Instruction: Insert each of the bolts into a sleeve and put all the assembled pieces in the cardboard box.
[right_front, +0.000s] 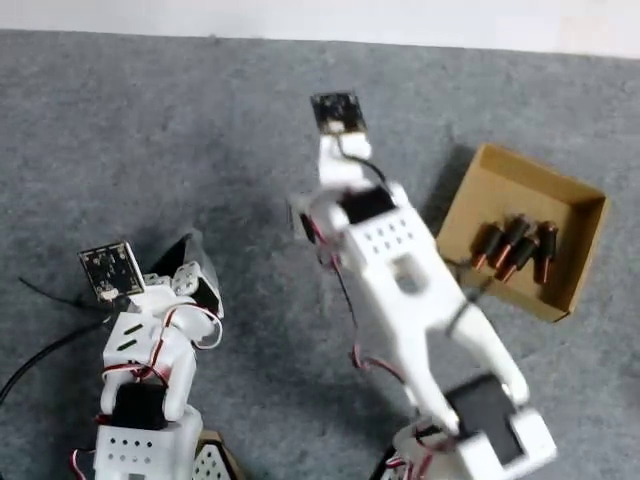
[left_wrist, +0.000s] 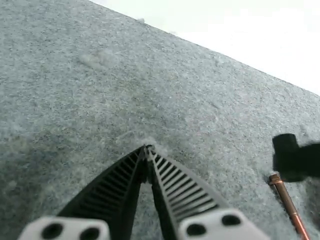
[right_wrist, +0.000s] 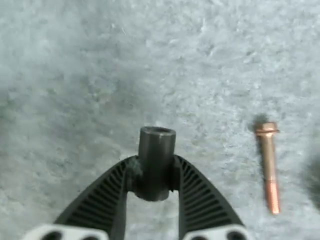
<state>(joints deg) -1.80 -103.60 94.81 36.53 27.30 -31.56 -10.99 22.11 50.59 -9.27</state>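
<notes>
Right hand (right_wrist: 153, 172), sleeve (right_wrist: 157, 147) clamped (bore pointing outward)

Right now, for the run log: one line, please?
left pincer shut | right pincer gripping sleeve | bolt on mat | assembled pieces in cardboard box

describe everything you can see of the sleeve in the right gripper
The sleeve is a short black matte tube with an open bore at its free end. The right gripper is shut on its other end, pressing from both sides. Grey mat lies behind it; a copper-coloured bolt lies apart on the mat.
</notes>
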